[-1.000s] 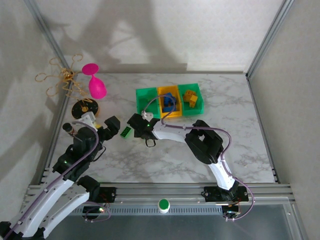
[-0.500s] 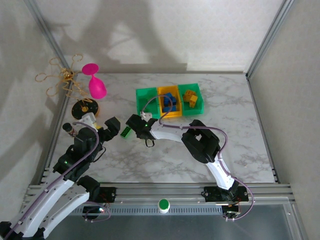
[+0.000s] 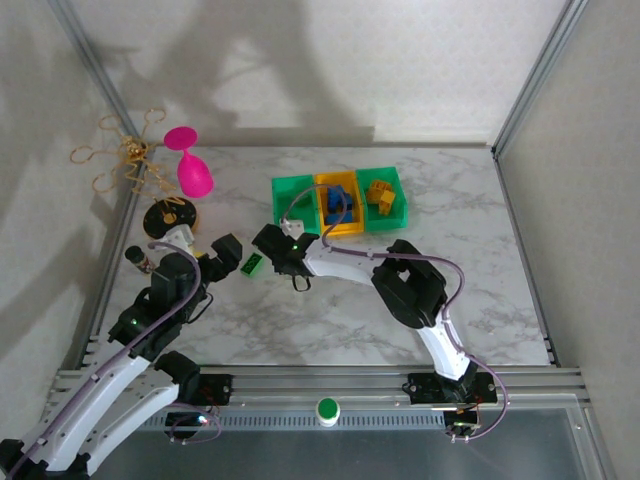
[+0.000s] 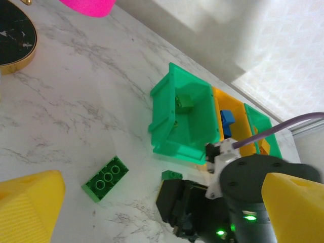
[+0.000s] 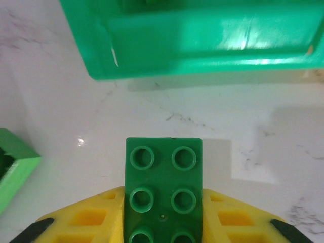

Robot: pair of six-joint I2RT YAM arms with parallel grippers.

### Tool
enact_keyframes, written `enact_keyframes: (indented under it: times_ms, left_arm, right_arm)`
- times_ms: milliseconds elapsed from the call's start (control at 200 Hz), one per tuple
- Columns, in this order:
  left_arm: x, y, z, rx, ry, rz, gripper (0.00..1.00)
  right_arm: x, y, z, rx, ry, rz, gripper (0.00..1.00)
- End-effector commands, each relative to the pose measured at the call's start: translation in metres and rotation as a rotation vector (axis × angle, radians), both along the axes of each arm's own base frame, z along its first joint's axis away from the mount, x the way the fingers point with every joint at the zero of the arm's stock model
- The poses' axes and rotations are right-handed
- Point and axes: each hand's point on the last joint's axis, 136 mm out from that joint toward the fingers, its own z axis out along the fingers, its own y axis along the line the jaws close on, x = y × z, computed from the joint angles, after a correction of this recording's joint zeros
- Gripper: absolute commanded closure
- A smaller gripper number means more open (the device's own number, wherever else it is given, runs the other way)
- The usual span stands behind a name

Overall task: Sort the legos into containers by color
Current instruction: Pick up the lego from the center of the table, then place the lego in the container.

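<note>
My right gripper (image 5: pixel 163 202) is shut on a dark green lego (image 5: pixel 163 187), its yellow fingers (image 5: pixel 86 217) on both sides, low over the marble just in front of the left green container (image 5: pixel 192 40). A lighter green lego (image 3: pixel 252 266) lies upside down to its left. Three containers stand in a row: the left green one (image 3: pixel 293 198) holds a green brick (image 4: pixel 184 103), the yellow one (image 3: pixel 338 222) holds blue bricks, and the right green one (image 3: pixel 398 200) holds orange bricks. My left gripper (image 3: pixel 215 255) stands open near the light green lego (image 4: pixel 105 178).
A pink goblet (image 3: pixel 190 165), a gold wire ornament (image 3: pixel 125 155) and a black gold-rimmed disc (image 3: pixel 168 215) stand at the back left. Metal frame rails and white walls close in the table on both sides. Bare marble lies to the front and right.
My right gripper's fingers have closed onto the dark green lego. The left arm has hardly moved.
</note>
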Motion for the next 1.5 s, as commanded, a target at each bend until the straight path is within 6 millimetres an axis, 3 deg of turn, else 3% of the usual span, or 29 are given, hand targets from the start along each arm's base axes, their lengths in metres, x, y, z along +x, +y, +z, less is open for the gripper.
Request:
enact_keyframes:
  times_ms: [0, 245, 496, 956, 1382, 1497]
  left_arm:
    - [0.005, -0.001, 0.014, -0.018, -0.031, 0.000, 0.00]
    - [0.015, -0.008, 0.022, -0.019, -0.048, -0.010, 0.01]
    - [0.028, -0.014, 0.025, -0.008, -0.052, -0.012, 0.00]
    - [0.046, -0.024, 0.027, 0.003, -0.054, -0.023, 0.00]
    - [0.045, -0.022, 0.028, 0.010, -0.055, -0.020, 0.00]
    - [0.043, -0.020, 0.028, 0.014, -0.051, -0.017, 0.00]
  right_arm:
    - [0.005, -0.004, 0.043, 0.025, -0.071, 0.012, 0.69]
    - [0.034, -0.010, 0.074, 0.049, -0.133, 0.008, 0.69]
    - [0.080, -0.014, 0.087, 0.083, -0.183, 0.001, 0.69]
    - [0.145, -0.005, 0.060, 0.057, -0.199, 0.022, 0.66]
    - [0.160, 0.009, 0.019, 0.043, -0.150, 0.065, 0.64]
    - [0.162, 0.011, 0.017, 0.056, -0.144, 0.071, 0.62]
